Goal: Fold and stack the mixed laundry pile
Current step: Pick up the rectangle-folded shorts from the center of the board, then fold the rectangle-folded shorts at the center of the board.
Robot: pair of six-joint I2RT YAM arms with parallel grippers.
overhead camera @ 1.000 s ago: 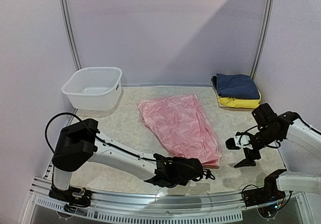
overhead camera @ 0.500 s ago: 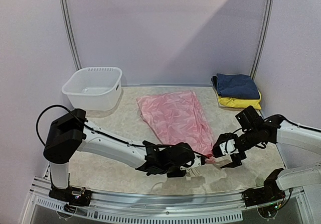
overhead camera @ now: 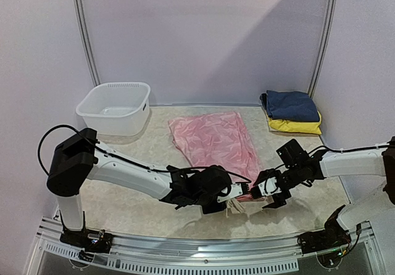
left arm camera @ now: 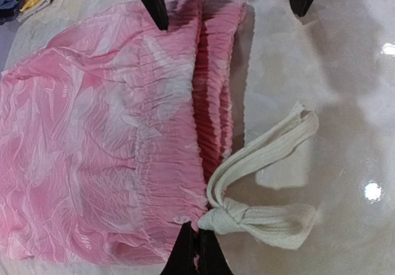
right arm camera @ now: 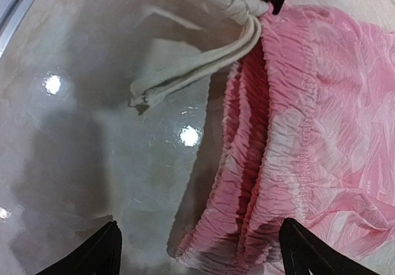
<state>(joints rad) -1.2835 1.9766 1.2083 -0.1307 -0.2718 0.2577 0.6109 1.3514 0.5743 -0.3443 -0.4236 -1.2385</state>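
1. Pink garment lies flat mid-tabletop, its long axis running from near edge to far edge, waistband nearest the arms.
2. Left pincer is clamped on one waistband end, beside the cord knot.
3. Right pincer stands apart, straddling the other end.
4. How many layers the left holds is hidden.

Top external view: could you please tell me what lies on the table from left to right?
From the left: white plastic slotted basket → pink crinkly garment spread flat → folded navy garment stacked on a folded yellow garment.
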